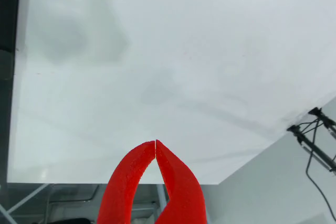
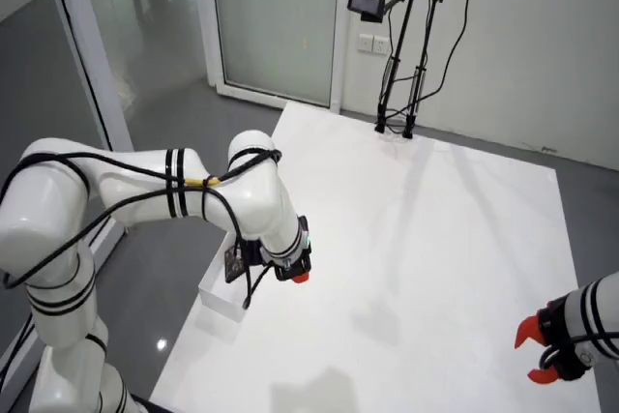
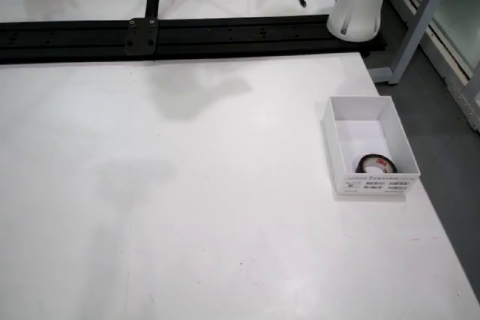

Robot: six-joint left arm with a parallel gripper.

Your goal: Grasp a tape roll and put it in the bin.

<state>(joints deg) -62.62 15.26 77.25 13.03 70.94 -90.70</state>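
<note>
A tape roll [image 3: 373, 164] with a dark ring and a red mark lies inside the white bin [image 3: 335, 136], against its near wall, in the view from above. My gripper [image 1: 156, 142] shows in the view that rides on it as two red fingers [image 1: 131, 174] meeting at their tips, shut with nothing between them, over bare white table. From the side, the white arm's gripper [image 2: 298, 276] hangs high above the table beside the bin [image 2: 217, 302], which the arm partly hides. The gripper does not appear in the view from above.
A second arm's red gripper [image 2: 535, 356] stays at the table's right edge in the side view. A black camera stand [image 2: 398, 65] rises at the far end. A black rail [image 3: 187, 35] and the white arm base [image 3: 362, 1] border the table from above.
</note>
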